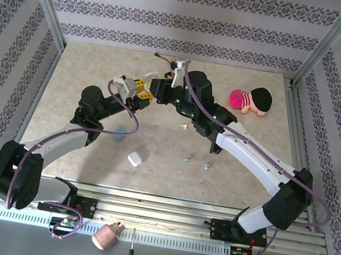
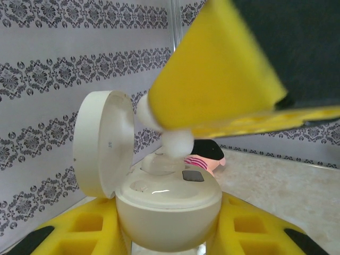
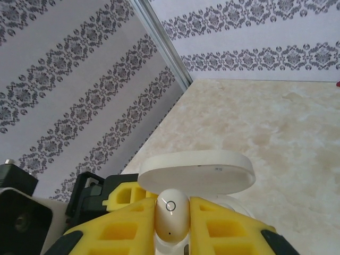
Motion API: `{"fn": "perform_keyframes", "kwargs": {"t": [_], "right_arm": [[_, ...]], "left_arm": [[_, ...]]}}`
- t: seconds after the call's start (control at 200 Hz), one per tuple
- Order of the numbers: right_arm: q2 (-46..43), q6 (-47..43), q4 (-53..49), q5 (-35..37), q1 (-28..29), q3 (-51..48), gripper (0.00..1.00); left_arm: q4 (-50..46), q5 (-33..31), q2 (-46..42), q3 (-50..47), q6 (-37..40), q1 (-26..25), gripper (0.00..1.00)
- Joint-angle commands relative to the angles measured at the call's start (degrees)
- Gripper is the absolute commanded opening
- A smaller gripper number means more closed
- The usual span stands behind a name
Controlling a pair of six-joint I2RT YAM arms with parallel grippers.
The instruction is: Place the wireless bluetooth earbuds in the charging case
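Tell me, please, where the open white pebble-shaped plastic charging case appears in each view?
Left wrist: white charging case bottom centre, lid open to the left.
Right wrist: lower centre, its lid behind the white earbud.
Top external: upper centre, where the yellow fingers meet; barely discernible.
Shared landmark: pink-and-black plush toy.

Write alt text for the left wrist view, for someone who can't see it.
The left gripper holds an open white case, lid swung up at left, while the right gripper holds a white earbud down at its top. Behind are a patterned wall and a pink plush toy on the table.
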Motion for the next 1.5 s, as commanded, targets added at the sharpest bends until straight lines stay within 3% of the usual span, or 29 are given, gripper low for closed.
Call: {"fn": "perform_keyframes", "kwargs": {"t": [0.0,0.914,1.314,1.499], "right_arm": [[1.3,0.4,0.4,-1.1,-0.6,2.0,0.19],[1.9,-0.2,-1.3,-2.5,-0.5,-0.3,0.19],[2.1,0.0,-0.9,0.9,-1.4,-1.2,0.18],[2.9,-0.6,-1.2,-1.9,-1.4,-0.3,0.19]], "left_arm": [[0.8,-0.5,0.4,0.3,1.6,-0.7,0.19],[2.9,-1.8,2.7,2.2,-1.4,-0.7,0.19],[3.2,-0.4,1.9,1.9,-1.4,-0.8,0.19],[3.6,-0.6,2.3,1.9,-1.9,-0.8,0.2]]}}
